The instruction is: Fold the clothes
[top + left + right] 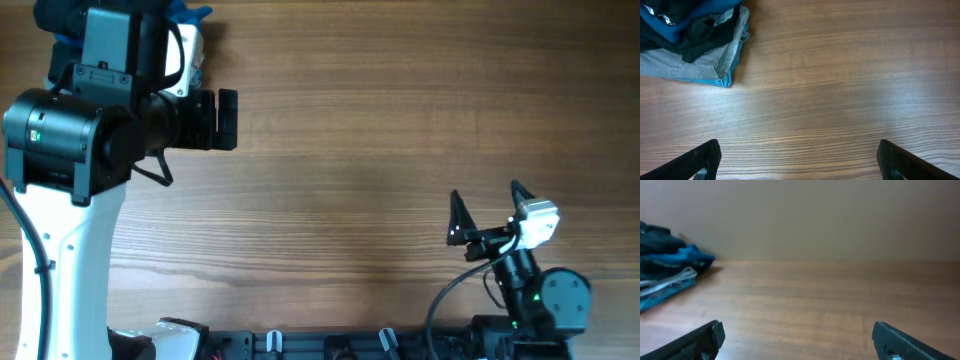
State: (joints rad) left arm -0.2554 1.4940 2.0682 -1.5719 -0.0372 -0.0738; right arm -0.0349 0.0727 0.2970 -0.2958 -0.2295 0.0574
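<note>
The wooden counter point(400, 120) fills nearly every view, bare across its middle and right. The left arm point(70, 140), a white link with bulky black housings, looms over the far-left corner and in the overhead view covers most of what lies under it. There sits the pile of clothes point(685, 45): dark blue and black pieces heaped on grey ribbed fabric, with a light-blue edge at the bottom, all loosely stacked and resting on the counter's far-left corner, close to the plain beige wall point(815, 215). The smaller right arm point(540, 290) stands at the near-right edge, well apart from the pile, with open wood between them. The left tool point(800, 160) hangs above the counter just beside the pile, fingers spread wide and gripping nothing. The right tool point(797, 337) is likewise spread wide and empty, pointing across the counter.
</note>
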